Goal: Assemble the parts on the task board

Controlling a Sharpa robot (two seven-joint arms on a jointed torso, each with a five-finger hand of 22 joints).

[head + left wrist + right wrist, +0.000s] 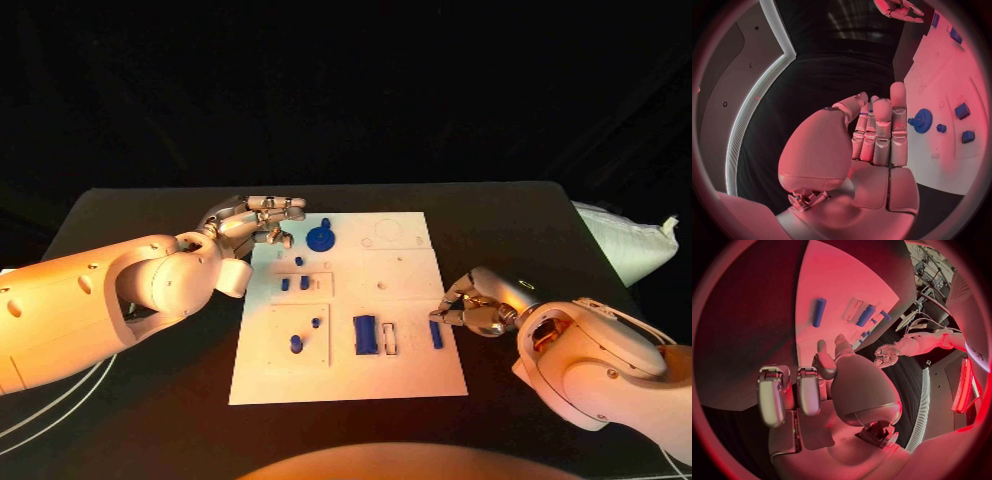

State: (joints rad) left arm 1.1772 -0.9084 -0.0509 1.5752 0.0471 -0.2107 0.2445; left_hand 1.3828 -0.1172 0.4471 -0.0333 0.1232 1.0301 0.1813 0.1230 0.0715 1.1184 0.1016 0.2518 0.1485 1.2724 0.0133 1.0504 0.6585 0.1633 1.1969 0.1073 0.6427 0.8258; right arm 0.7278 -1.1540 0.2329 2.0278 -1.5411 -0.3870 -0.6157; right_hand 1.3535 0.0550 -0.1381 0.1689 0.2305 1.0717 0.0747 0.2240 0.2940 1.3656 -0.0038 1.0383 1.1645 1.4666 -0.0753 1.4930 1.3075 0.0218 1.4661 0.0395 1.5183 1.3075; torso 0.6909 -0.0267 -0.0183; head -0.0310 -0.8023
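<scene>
Right hand [473, 305] curled empty beside task board [404, 375], blue bar [436, 334] lengthwise front-to-back, left hand [257, 222] open.

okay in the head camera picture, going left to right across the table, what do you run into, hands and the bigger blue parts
Left hand → blue gear → wide blue block → slim blue bar → right hand. All three parts lie on the white task board.

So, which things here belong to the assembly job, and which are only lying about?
Job: white task board; blue gear-shaped part; blue rod-shaped part; blue rectangular block part; left hand; right hand.
Lying about: white padded bag; black table.
</scene>
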